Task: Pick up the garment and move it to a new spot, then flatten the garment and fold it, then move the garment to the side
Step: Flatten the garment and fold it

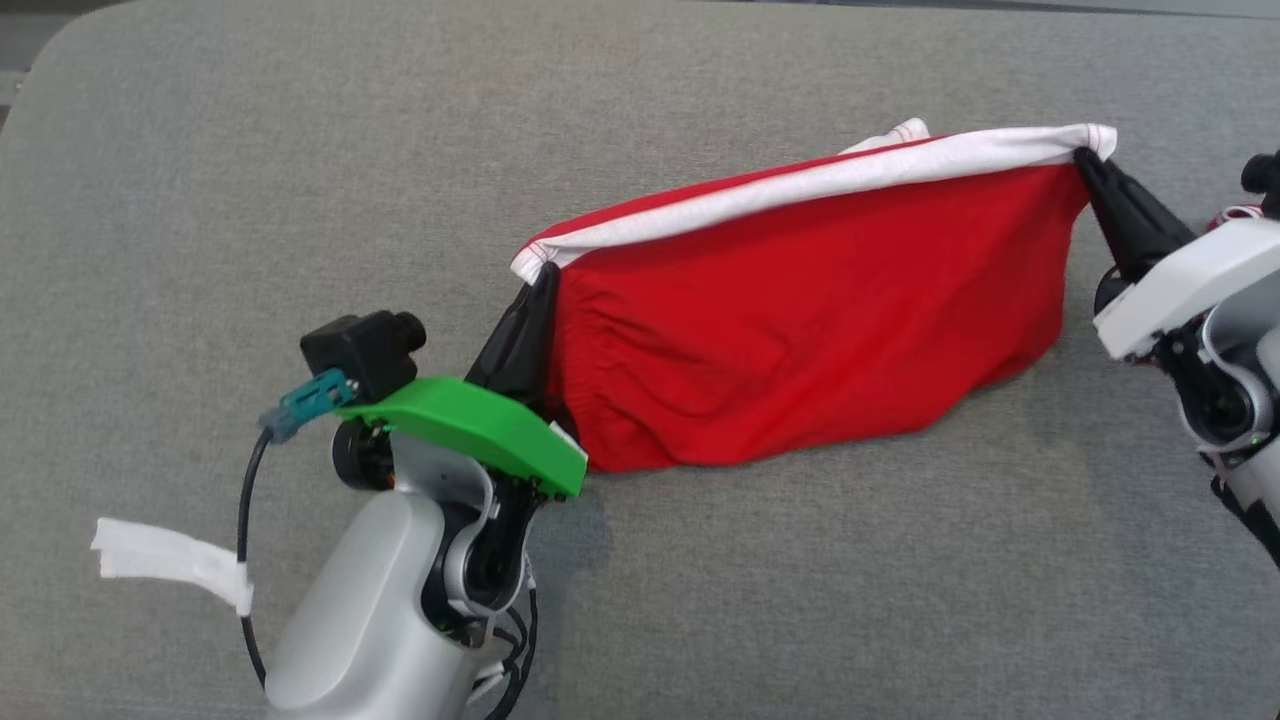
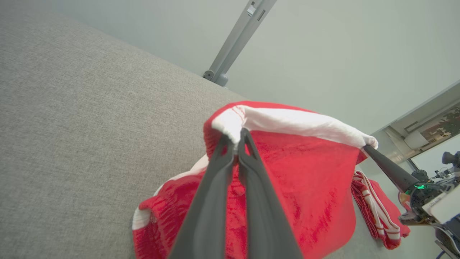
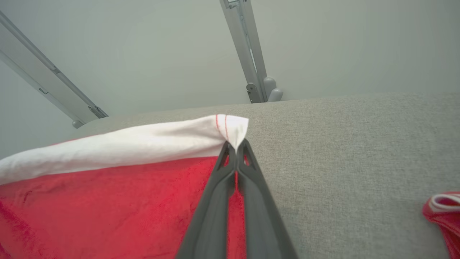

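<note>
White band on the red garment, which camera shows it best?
The head view: the whole white band stretches from the left end effector to the right end effector. The left wrist view shows it foreshortened, receding from the near corner. The right wrist view cuts off its far end.

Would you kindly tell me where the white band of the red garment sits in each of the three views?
Head view: white band spans upper centre to upper right, between left gripper and right gripper.
Left wrist view: band at centre, slanting down toward the right.
Right wrist view: band in left half, mid-height, ending at right gripper.
Shared landmark: the grey fabric surface beneath.
</note>
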You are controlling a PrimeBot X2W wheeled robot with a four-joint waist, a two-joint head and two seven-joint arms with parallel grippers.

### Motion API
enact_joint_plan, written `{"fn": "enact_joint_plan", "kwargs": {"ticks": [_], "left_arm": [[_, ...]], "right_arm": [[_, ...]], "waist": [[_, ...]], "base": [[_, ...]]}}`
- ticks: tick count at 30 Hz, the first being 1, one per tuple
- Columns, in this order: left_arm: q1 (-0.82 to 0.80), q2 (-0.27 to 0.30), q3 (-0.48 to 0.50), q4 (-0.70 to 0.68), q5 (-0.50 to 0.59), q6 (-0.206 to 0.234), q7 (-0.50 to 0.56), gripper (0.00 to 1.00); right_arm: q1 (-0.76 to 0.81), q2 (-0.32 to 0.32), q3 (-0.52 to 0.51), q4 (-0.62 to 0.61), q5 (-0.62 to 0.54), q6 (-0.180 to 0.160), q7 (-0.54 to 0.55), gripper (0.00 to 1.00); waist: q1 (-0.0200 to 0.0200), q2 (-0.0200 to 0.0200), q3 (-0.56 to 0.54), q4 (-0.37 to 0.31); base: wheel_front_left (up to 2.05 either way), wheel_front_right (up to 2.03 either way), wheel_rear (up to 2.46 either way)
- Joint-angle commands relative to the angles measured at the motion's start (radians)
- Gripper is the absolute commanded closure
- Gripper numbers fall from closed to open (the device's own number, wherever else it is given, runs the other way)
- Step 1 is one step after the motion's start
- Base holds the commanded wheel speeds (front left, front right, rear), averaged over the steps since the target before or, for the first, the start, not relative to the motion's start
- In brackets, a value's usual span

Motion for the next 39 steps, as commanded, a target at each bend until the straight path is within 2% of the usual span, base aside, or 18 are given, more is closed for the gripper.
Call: {"fn": "enact_joint_plan", "kwargs": {"ticks": [1, 7, 17, 23, 24, 25, 26, 27, 28, 30, 34, 39], "left_arm": [[-0.085, -0.015, -0.013, 0.095, -0.007, 0.011, -0.014, 1.0], [-0.207, -0.025, -0.084, 0.284, -0.054, 0.001, -0.035, 1.0], [-0.268, -0.025, -0.219, 0.392, -0.208, 0.01, -0.09, 1.0], [-0.285, -0.024, -0.264, 0.468, -0.23, 0.018, -0.111, 1.0], [-0.286, -0.024, -0.272, 0.48, -0.228, 0.017, -0.113, 1.0], [-0.286, -0.024, -0.28, 0.489, -0.225, 0.012, -0.114, 0.98], [-0.286, -0.025, -0.286, 0.498, -0.22, 0.009, -0.118, 0.81], [-0.283, -0.025, -0.29, 0.505, -0.216, 0.006, -0.122, 0.64], [-0.278, -0.025, -0.293, 0.508, -0.213, 0.005, -0.128, 0.0], [-0.266, -0.012, -0.303, 0.503, -0.193, 0.008, -0.145, 0.0], [-0.215, 0.059, -0.323, 0.429, -0.127, 0.054, -0.205, 0.0], [-0.118, 0.18, -0.35, 0.23, -0.006, 0.15, -0.245, 0.0]], "right_arm": [[-0.084, -0.006, 0.008, 0.066, -0.017, 0.0, 0.021, 1.0], [-0.223, 0.008, 0.056, 0.199, -0.043, 0.0, 0.052, 1.0], [-0.271, 0.019, 0.145, 0.298, -0.017, 0.0, 0.071, 1.0], [-0.275, 0.012, 0.198, 0.346, -0.01, 0.0, 0.071, 1.0], [-0.278, 0.008, 0.206, 0.357, -0.015, 0.0, 0.074, 0.96], [-0.279, 0.007, 0.218, 0.363, -0.022, 0.0, 0.076, 0.76], [-0.28, 0.006, 0.231, 0.366, -0.032, 0.0, 0.07, 0.57], [-0.279, 0.005, 0.24, 0.372, -0.037, 0.0, 0.068, 0.0], [-0.28, 0.0, 0.25, 0.373, -0.046, 0.0, 0.064, 0.0], [-0.289, -0.017, 0.271, 0.381, -0.077, 0.0, 0.059, 0.0], [-0.308, -0.006, 0.283, 0.386, -0.115, 0.0, 0.092, 0.0], [-0.302, 0.005, 0.284, 0.394, -0.167, 0.0, 0.153, 0.0]], "waist": [[0.0001, 0.0108, 0.11, 0.115], [0.0001, 0.0108, 0.139, 0.154], [0.0001, 0.0108, 0.121, 0.169], [0.0001, 0.0108, 0.09, 0.151], [0.0001, 0.0108, 0.086, 0.149], [0.0001, 0.0108, 0.081, 0.146], [0.0001, 0.0108, 0.075, 0.143], [0.0001, 0.0108, 0.067, 0.141], [0.0001, 0.0108, 0.06, 0.139], [0.0001, 0.0108, 0.045, 0.134], [0.0001, 0.0108, 0.016, 0.104], [0.0001, 0.0108, 0.015, 0.103]], "base": [[0.0, 0.0, 0.0], [0.0, 0.0, 0.0], [0.0, 0.0, 0.0], [0.0, 0.0, 0.0], [0.0, 0.0, 0.0], [0.0, 0.0, 0.0], [0.0, 0.0, 0.0], [0.0, 0.0, 0.0], [0.0, 0.0, 0.0], [0.0, 0.0, 0.0], [0.0, 0.0, 0.0], [0.0, 0.0, 0.0]]}}
